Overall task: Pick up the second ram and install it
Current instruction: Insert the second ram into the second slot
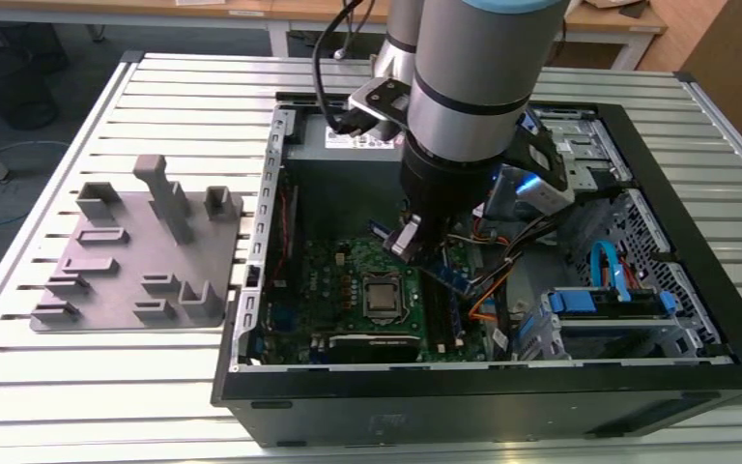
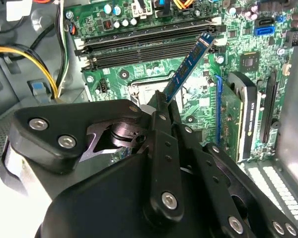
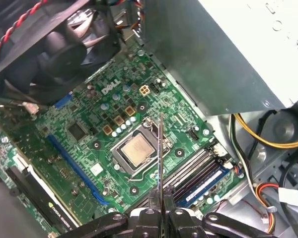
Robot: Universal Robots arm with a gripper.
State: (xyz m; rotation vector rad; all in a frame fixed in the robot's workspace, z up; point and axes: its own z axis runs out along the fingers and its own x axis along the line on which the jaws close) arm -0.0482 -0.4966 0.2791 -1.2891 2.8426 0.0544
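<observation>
— Where was the ram?

— Clamped around its middle in the gripper. The jaws were closed tight on its flat faces. The rest of the blue stick jutted out free and slanted over the board, and it sat in none of the slots.

— What couldn't you see?

— The held middle was buried between the fingers. In the first wrist view the ram showed edge-on as a thin line rising from the gripper, so its faces were not visible. That line crossed just beside the socket, with the slots off to one side. Whether the far tip touched the board, I couldn't tell.

— And from outside?

— In the exterior view the arm covered much of the gripper. A slanted blue piece of the ram showed beneath it, deep in the open case.

— The arm's pose?

— It stood nearly upright over the case, with the wrist pointing down at the board. The grey block lay well apart on the table, toward the exterior view's left.
</observation>
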